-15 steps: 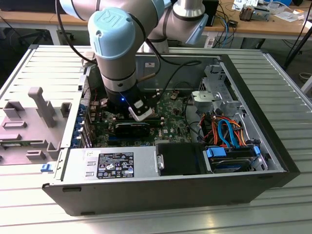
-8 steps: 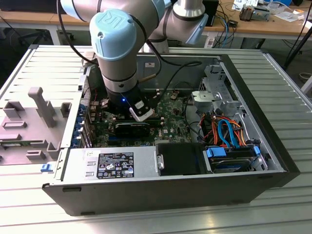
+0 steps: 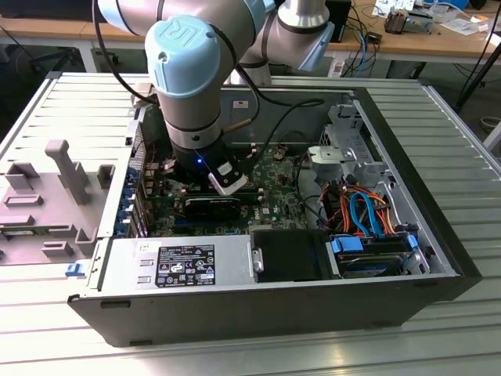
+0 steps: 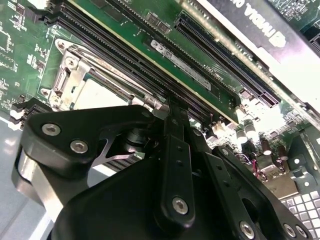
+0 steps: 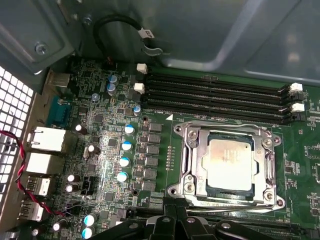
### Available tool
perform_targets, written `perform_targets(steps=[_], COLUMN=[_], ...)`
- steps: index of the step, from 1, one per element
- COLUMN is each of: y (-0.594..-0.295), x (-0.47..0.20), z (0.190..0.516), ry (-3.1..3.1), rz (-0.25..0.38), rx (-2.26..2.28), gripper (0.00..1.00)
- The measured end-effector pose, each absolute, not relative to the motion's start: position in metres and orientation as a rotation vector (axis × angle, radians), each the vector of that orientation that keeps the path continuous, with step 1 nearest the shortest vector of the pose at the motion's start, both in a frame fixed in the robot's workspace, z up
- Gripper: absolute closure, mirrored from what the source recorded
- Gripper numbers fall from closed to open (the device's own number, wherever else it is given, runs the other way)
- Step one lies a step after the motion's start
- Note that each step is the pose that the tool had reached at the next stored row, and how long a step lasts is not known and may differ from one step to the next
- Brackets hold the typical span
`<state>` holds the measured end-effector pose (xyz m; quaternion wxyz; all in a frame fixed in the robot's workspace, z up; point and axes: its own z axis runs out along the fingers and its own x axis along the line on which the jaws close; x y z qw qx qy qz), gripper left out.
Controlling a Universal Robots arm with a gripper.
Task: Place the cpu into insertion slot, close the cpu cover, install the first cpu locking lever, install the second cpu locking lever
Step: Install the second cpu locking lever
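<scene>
The cpu (image 5: 230, 162), a dull silver square, lies flat in the insertion slot (image 5: 274, 199) on the green board. The cpu cover (image 5: 192, 150), a silvery frame with a square window, lies down over it with the chip showing through. In the second wrist view the cpu (image 4: 100, 95) and cpu cover (image 4: 75, 70) sit just beyond my black fingers. My gripper (image 5: 177, 219) is shut with nothing seen between its fingers, right at the socket's edge. In the exterior view my gripper (image 3: 223, 178) hangs low inside the open computer case.
Black memory slots (image 5: 215, 95) run along one side of the socket, and capacitors (image 5: 123, 161) and rear ports (image 5: 45, 140) flank another. A graphics card (image 4: 260, 30) lies close by. The power supply (image 3: 176, 262), drive cables (image 3: 368, 219) and case walls hem in the board.
</scene>
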<state>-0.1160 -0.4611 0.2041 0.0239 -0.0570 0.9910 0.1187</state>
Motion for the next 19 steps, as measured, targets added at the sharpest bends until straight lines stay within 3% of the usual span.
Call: perform_targets(steps=[7, 14, 19], y=[-0.462, -0.4625, -0.4648], x=[-0.116, -0.1161, -0.1161], z=[0.2072, 0.2069, 0.2056], ry=[3.065, 3.051, 3.046], rz=[0.373, 0.458, 0.484], rx=[-0.177, -0.174, -0.174], gripper=[0.89, 0.89, 0.89])
